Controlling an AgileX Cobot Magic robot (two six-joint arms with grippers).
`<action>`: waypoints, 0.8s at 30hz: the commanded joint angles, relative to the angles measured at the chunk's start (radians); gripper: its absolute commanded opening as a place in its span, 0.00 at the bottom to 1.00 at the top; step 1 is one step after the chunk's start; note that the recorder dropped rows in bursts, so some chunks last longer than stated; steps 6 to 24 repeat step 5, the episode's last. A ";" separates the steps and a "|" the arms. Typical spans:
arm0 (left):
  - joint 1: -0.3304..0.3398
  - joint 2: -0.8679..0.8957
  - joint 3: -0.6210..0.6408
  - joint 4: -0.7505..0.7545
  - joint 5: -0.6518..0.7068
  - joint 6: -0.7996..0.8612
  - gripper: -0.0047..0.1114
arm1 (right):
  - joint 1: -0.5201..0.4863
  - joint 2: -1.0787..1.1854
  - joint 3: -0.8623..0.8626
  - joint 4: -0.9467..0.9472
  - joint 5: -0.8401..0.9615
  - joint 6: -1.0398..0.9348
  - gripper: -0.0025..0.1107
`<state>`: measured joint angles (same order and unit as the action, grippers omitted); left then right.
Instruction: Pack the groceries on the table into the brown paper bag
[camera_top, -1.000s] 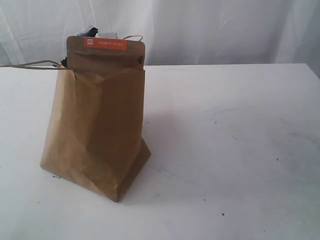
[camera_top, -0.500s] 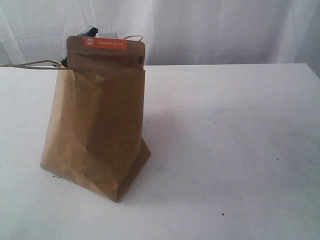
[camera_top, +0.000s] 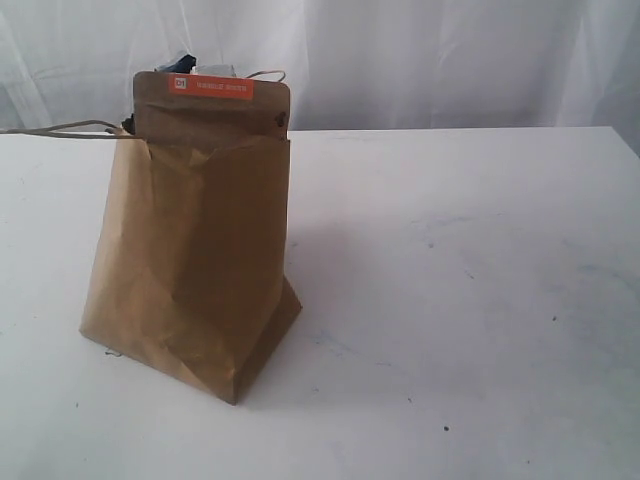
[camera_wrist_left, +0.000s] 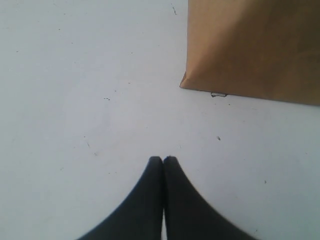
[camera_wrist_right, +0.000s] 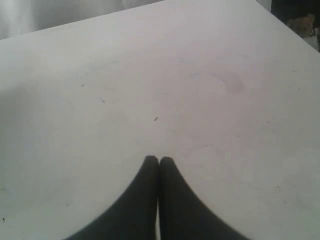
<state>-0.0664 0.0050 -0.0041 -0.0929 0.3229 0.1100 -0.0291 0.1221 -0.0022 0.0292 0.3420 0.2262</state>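
Both the left claw (camera_wrist_left: 163, 159) and the right claw (camera_wrist_right: 159, 159) hang closed and empty over the surface (camera_top: 450, 300), where the brown paper bag (camera_top: 190, 260), its orange-labelled brown pouch (camera_top: 210, 105) sticking out, could topple if nudged.

Creased brown paper bag (camera_top: 190, 260) stands on the white table (camera_top: 450, 300) — orange-labelled brown pouch (camera_top: 210, 108) pokes out.

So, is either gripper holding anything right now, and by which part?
Nothing is held. The left gripper and right gripper are both shut and empty over the table.
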 joint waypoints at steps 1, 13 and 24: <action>-0.005 -0.005 0.004 -0.003 0.022 -0.002 0.04 | 0.002 -0.005 0.002 0.003 0.002 -0.001 0.02; -0.005 -0.005 0.004 -0.003 0.022 -0.002 0.04 | 0.002 -0.005 0.002 0.003 0.002 -0.001 0.02; -0.005 -0.005 0.004 -0.003 0.022 -0.002 0.04 | 0.002 -0.005 0.002 0.003 0.002 -0.001 0.02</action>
